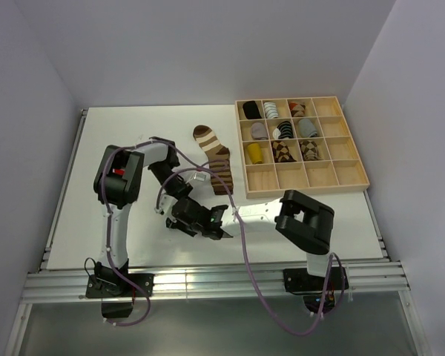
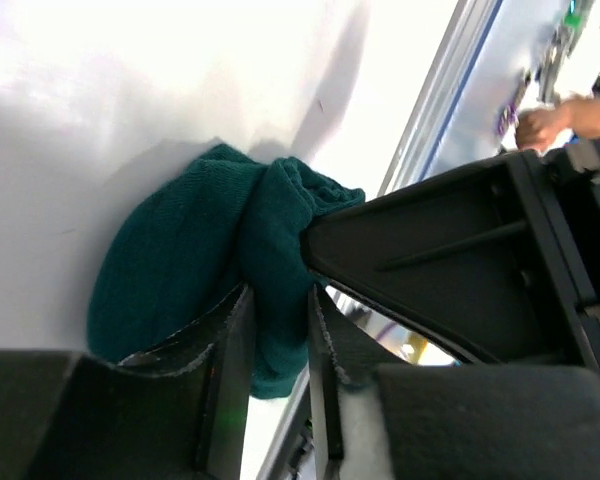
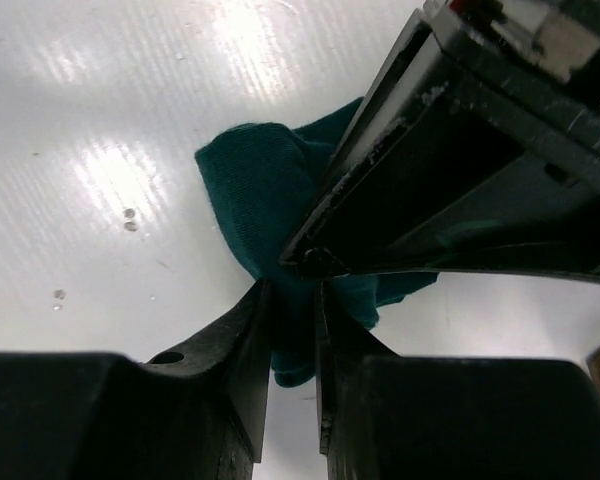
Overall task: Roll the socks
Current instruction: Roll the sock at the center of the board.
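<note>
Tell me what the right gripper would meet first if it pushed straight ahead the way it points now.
The dark teal sock: it sits between the right gripper fingers. Right behind it the left gripper crosses the path, though the gap between the two is hard to judge.

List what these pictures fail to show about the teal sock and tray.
- Top view: teal sock hidden under left gripper and right gripper.
- Left wrist view: fabric fills the left gripper's gap; gripped or merely flanked, unclear.
- Right wrist view: left gripper covers the sock's right side.
- Top view: bundles in the tray too small to identify.
</note>
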`<state>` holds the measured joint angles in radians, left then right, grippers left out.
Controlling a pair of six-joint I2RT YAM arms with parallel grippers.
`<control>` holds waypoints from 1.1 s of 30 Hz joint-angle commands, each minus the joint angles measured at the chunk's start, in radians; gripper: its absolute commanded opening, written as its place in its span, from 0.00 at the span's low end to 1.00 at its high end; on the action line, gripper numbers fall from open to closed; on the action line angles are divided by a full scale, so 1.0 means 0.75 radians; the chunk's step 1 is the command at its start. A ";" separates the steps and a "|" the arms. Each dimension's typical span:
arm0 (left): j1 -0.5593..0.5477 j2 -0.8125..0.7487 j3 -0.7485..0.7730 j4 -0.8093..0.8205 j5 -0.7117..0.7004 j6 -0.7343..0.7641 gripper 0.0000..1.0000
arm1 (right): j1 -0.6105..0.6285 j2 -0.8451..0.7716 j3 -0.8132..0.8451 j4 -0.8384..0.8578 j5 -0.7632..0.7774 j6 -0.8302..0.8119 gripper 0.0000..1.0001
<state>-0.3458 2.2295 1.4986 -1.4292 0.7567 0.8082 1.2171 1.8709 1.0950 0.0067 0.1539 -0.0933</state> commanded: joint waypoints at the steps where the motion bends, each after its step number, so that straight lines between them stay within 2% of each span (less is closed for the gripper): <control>1: 0.056 -0.105 0.076 0.093 0.128 0.021 0.31 | -0.029 0.066 0.006 -0.127 -0.137 0.047 0.11; 8: 0.189 -0.228 0.021 0.253 0.137 -0.099 0.32 | -0.127 0.078 0.055 -0.211 -0.348 0.077 0.09; 12: 0.271 -0.379 -0.102 0.496 0.096 -0.249 0.30 | -0.191 0.113 0.125 -0.295 -0.502 0.102 0.09; 13: 0.309 -0.462 -0.175 0.626 0.067 -0.280 0.30 | -0.205 0.119 0.139 -0.309 -0.558 0.106 0.08; 20: 0.457 -0.853 -0.474 1.129 -0.076 -0.584 0.29 | -0.330 0.168 0.233 -0.410 -0.798 0.122 0.09; 22: 0.547 -0.933 -0.515 1.167 -0.066 -0.605 0.31 | -0.365 0.183 0.256 -0.432 -0.821 0.122 0.09; 24: 0.573 -0.972 -0.528 1.190 -0.066 -0.605 0.31 | -0.377 0.199 0.293 -0.473 -0.831 0.122 0.09; 28: 0.580 -1.188 -0.680 1.318 -0.103 -0.575 0.33 | -0.414 0.299 0.409 -0.583 -0.870 0.155 0.10; 31: 0.557 -1.346 -0.797 1.386 -0.162 -0.460 0.42 | -0.436 0.360 0.503 -0.653 -0.897 0.155 0.10; 33: 0.496 -1.420 -0.891 1.398 -0.243 -0.317 0.45 | -0.449 0.393 0.544 -0.710 -0.917 0.149 0.10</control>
<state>0.0723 1.2449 0.8986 -0.4625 0.6456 0.4461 0.8948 2.0933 1.4754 -0.3870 -0.5503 0.0288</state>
